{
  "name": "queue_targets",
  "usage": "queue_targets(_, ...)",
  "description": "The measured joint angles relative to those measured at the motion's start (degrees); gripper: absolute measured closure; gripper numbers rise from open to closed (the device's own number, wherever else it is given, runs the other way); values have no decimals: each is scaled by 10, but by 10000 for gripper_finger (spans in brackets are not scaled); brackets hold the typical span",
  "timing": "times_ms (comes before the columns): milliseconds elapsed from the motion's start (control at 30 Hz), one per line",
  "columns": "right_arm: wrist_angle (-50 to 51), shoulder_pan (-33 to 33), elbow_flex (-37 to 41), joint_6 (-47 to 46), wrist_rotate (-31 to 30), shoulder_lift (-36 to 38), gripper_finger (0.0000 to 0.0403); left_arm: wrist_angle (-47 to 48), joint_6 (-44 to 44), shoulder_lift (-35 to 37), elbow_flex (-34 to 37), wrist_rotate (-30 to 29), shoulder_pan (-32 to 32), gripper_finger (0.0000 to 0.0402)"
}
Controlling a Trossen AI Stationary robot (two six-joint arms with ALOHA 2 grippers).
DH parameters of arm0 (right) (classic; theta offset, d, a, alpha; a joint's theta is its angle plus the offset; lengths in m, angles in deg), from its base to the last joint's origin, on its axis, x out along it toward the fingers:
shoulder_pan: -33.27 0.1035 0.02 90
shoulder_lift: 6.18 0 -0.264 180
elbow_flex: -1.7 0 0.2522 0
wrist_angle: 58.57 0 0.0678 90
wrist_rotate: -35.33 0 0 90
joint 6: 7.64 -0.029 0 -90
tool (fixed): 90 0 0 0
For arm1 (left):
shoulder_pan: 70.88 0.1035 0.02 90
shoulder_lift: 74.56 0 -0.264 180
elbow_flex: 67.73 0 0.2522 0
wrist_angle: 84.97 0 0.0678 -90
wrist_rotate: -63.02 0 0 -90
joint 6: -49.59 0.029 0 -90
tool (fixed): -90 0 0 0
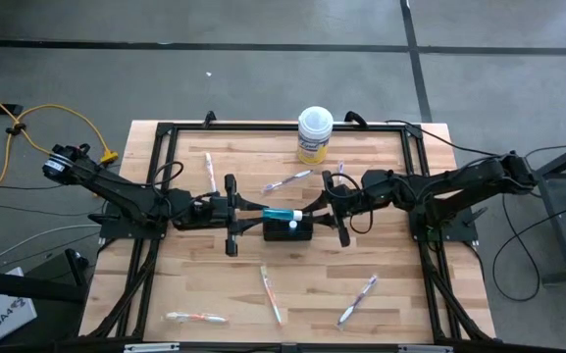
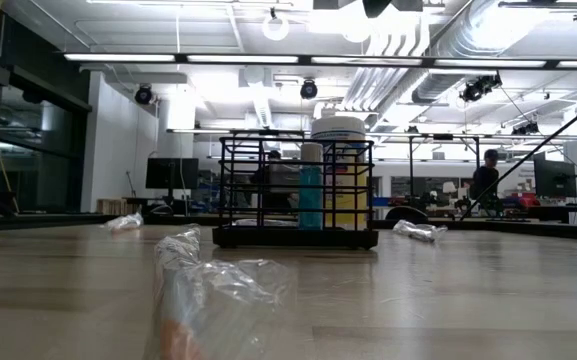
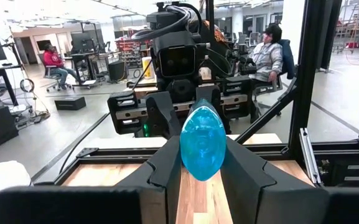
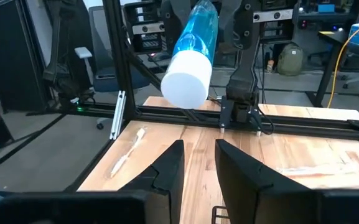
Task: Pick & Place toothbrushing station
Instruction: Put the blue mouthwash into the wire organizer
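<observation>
The black wire-mesh holder [image 1: 289,230] stands on its base at the table's middle; in the low view [image 2: 296,190] one teal white-capped tube [image 2: 311,195] stands upright in it. My left gripper [image 1: 260,212] is shut on a second teal tube [image 1: 281,213], level above the holder's far edge. My right gripper [image 1: 314,206] faces that tube's white cap [image 4: 186,84] from the right, fingers slightly apart and empty. Several wrapped toothbrushes lie flat on the table, among them one at the far left [image 1: 210,172] and one at the near middle [image 1: 271,292]. My left gripper pinches the teal tube's tail end [image 3: 188,158] between its two fingers [image 3: 167,165]. The fingers come in level from the table's left and lie along the tube. The tube sticks out level toward the table's right, cap end free, lifted clear above the holder.
A yellow white-lidded tub [image 1: 314,135] stands at the far middle. More wrapped toothbrushes lie at the far middle [image 1: 287,180], near right [image 1: 358,299] and near left [image 1: 196,317]. A black frame [image 1: 165,132] borders the table. People sit in the room beyond [image 3: 266,56].
</observation>
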Motion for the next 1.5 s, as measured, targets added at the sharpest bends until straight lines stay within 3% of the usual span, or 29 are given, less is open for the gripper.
queue_targets(233, -13, 0, 0, 0, -4, 0, 250, 0, -1, 0, 0, 0, 0, 312)
queue_targets(433, -40, 0, 0, 14, -49, 0, 213, 0, -5, 0, 0, 0, 0, 312)
queue_targets(767, -74, 23, 0, 64, -109, 0, 214, -22, 13, 1, 0, -32, 0, 312)
queue_targets(1500, -120, 24, 0, 81, -106, 0, 216, -37, 30, 0, 0, -35, 13, 312)
